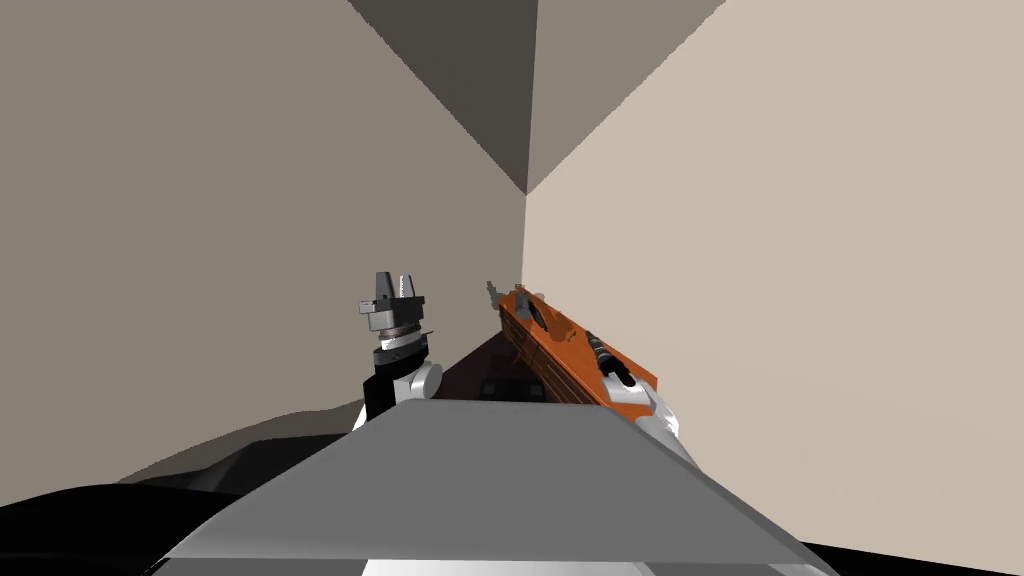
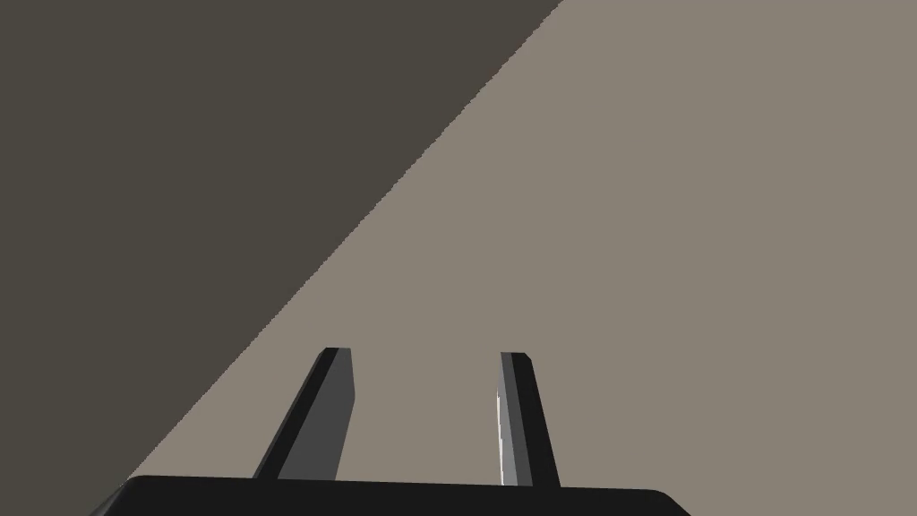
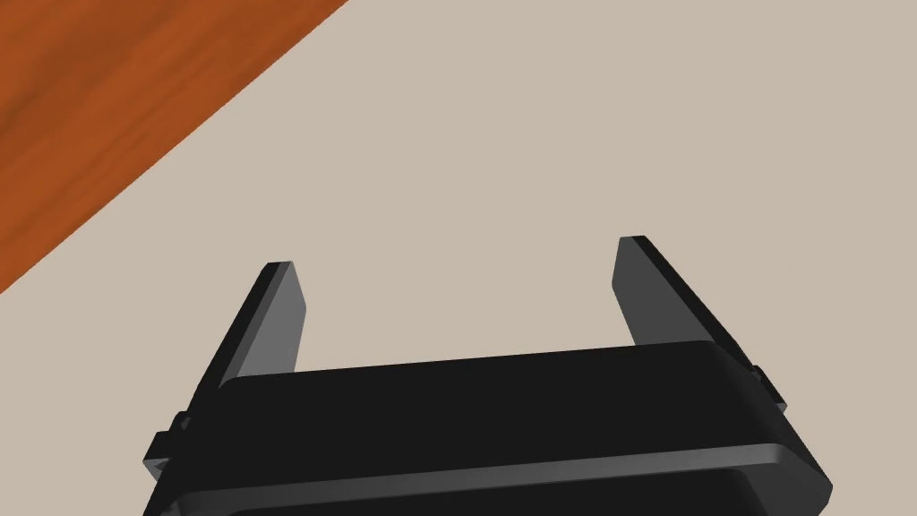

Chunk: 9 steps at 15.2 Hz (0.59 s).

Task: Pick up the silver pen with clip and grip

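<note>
Pen (image 1: 608, 366), slim dark/silver, prob the one, lies on orange surface (image 1: 572, 348) by R wall, long axis along surface's length, away from me. R claw (image 3: 457, 260) looks nearer, released, empty. L claw (image 1: 397, 288) raised well apart, also released

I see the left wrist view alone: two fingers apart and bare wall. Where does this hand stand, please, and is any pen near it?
Observer: The head view shows your left gripper raised, to the left of an orange wooden surface along the light wall, apart from it.
Operator: Does something lie on that surface?
Observer: A slim dark and silver thing, maybe the pen; I cannot tell for sure.
Operator: And the other hand?
Observer: The right gripper is open and empty, near the wood's edge.
</note>
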Motion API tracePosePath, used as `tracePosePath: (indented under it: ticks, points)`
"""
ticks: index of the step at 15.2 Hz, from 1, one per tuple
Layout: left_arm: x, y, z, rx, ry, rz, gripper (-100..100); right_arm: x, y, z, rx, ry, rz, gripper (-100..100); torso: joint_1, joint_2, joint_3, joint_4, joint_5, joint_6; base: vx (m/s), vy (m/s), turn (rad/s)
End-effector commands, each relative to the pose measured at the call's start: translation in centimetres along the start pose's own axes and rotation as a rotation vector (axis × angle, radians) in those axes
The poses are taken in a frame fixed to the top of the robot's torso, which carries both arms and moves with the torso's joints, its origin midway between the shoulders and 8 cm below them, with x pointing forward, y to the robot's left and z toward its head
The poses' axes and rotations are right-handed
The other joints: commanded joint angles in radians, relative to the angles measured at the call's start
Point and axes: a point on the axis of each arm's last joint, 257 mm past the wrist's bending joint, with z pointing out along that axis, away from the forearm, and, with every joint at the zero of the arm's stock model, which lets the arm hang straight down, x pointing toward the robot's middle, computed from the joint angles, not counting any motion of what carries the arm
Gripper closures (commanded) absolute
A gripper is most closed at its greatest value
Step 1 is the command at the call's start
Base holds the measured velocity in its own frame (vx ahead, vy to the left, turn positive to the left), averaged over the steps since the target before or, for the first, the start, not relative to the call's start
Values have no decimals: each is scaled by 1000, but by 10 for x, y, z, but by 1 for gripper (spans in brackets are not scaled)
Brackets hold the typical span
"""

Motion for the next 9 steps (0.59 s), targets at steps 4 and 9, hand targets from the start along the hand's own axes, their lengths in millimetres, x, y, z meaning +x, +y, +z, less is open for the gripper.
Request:
tracePosePath:
  ticks: [4, 9]
  points:
    - [0, 0, 0, 0, 0, 0, 0, 0, -45, 3, 113, 19, -20, -100, 0, 0, 0, 0, 0, 0, 32, 13, 148]
    - [0, 0, 0, 0, 0, 0, 0, -4, -112, 2, 294, 46, -50, -100, -1, 0, 0, 0, 0, 0, 43, 11, 258]
